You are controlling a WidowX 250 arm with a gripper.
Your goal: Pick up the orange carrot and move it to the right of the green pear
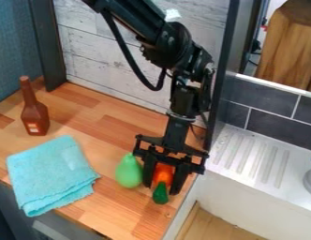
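Between the fingers (pixel 181 177) of the black gripper (pixel 162 188), which stand parted by about its width and appear closed against both flanks, is an orange toy vegetable (pixel 163 172) with a green end (pixel 160 195). Its long axis runs nearly in line with the fingers, the green end pointing toward the near side of the wooden counter (pixel 114 216) and reaching past the fingertips. Whether it bears on the wood or hangs just above, I cannot tell. A green pear (pixel 129 172) sits just beside the finger on the view's left, leaving very little room there. Opposite, the counter's edge runs near the other finger, with the white ridged drainboard (pixel 248 159) beyond it. More room lies toward the back wall (pixel 95 61); farther left are a folded blue cloth (pixel 51 171) and, behind it, an upright brown bottle (pixel 35 115).
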